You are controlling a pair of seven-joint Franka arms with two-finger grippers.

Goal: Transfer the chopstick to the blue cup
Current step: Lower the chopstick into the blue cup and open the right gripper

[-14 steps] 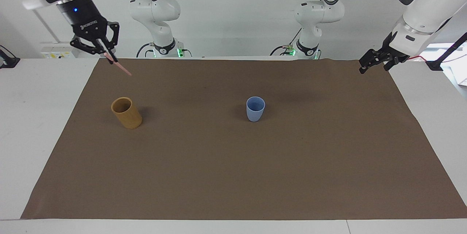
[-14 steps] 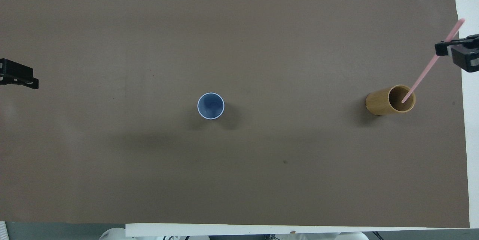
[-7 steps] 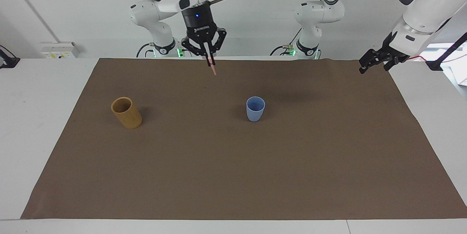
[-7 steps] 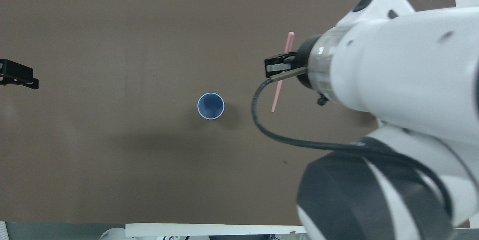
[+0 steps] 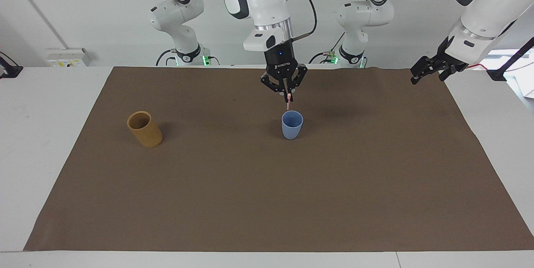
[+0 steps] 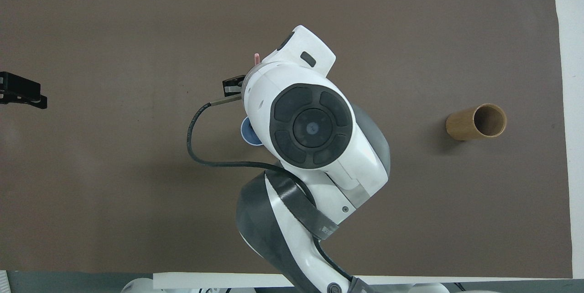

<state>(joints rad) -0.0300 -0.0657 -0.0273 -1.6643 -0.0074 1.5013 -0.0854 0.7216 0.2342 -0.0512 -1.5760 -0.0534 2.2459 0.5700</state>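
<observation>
My right gripper (image 5: 285, 92) is shut on a thin pale pink chopstick (image 5: 288, 100) and holds it nearly upright over the light-blue cup (image 5: 292, 124). The stick's lower tip hangs just above the cup's rim. In the overhead view the right arm covers most of the blue cup (image 6: 247, 133), and only the chopstick's top end (image 6: 257, 58) shows. My left gripper (image 5: 427, 74) is open and empty; it waits over the mat's edge at the left arm's end of the table and also shows in the overhead view (image 6: 23, 93).
A taller mustard-brown cup (image 5: 144, 129) stands on the brown mat (image 5: 267, 201) toward the right arm's end of the table; the overhead view (image 6: 477, 122) shows nothing inside it. White table surrounds the mat.
My right gripper has carried the chopstick from above the mustard-brown cup across the mat to above the blue cup, and has come lower. The left arm has not moved.
</observation>
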